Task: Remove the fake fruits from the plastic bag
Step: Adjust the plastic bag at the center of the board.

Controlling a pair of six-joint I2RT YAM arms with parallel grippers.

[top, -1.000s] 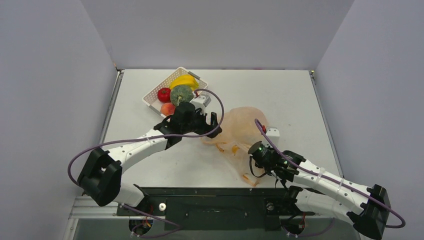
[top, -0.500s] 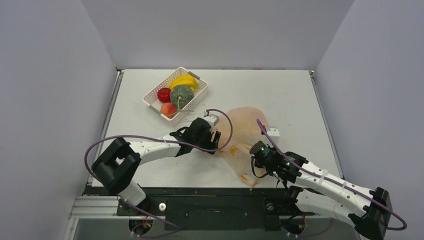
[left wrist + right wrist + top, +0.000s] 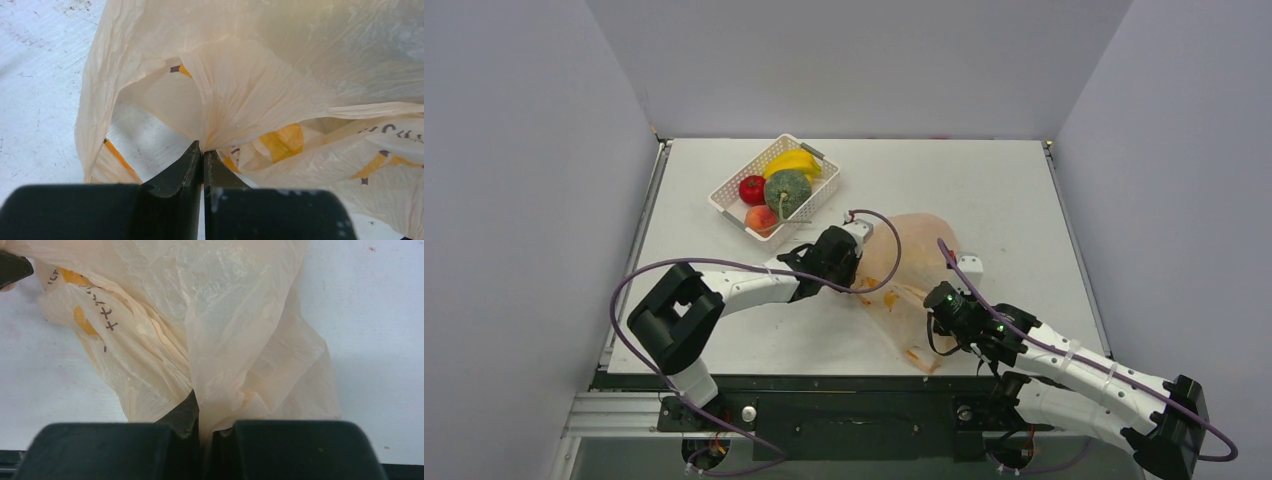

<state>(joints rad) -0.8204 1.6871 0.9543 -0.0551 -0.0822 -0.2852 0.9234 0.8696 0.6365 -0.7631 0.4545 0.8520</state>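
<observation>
The plastic bag (image 3: pixel 914 250) lies puffed up in the middle of the desk (image 3: pixel 1004 190), and I can see that no fruit is inside. My left end effector (image 3: pixel 202 152) is closed tight on a fold by the bag's mouth. My right end effector (image 3: pixel 202 420) pinches the other side. If I pull too hard, the thin bag may rip or slip out. I count one bag, two end effectors, and one basket (image 3: pixel 724 205) nearby. In it are one red apple (image 3: pixel 752 189), one green melon (image 3: pixel 788 192), one banana bunch (image 3: pixel 796 160) and one peach (image 3: pixel 761 217).
</observation>
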